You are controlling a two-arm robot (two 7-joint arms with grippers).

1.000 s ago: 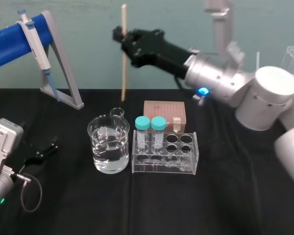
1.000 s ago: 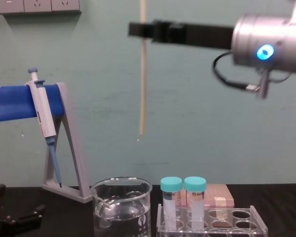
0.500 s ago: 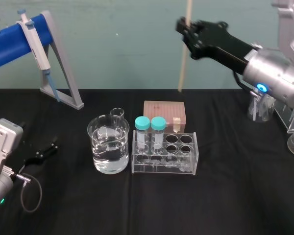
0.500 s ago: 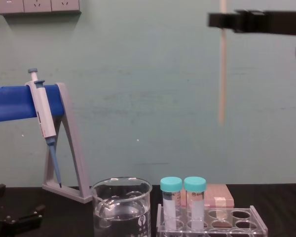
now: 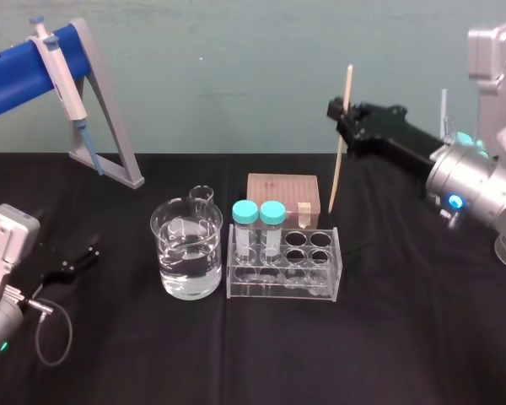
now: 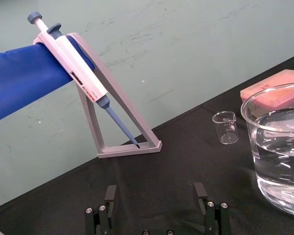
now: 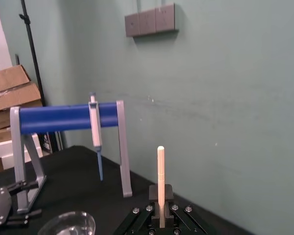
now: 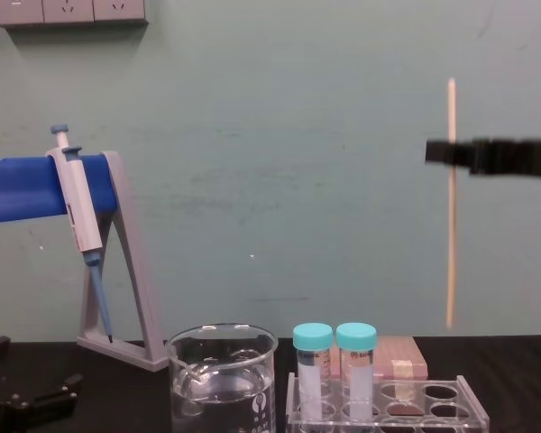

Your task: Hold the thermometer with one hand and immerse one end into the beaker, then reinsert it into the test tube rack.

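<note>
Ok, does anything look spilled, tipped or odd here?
Nothing stands out. The beaker and rack stand upright, no spill shows, and the right gripper holds the thermometer nearly upright in the air. The left gripper rests open at left.

Right hand [image 5: 344, 126] carried the thermometer [image 5: 338, 173] rightward. 1 s ago it was up behind the beaker [image 5: 186, 253]; 0.5 s ago it was high, past the rack [image 5: 282, 283], with the top end out of the head view. Now it is lower and further right, by the rack's far right corner. The top end is back in the head view. In the chest view the lower tip has dropped to just above rack-top level. The arm has pulled back toward the right edge.
</note>
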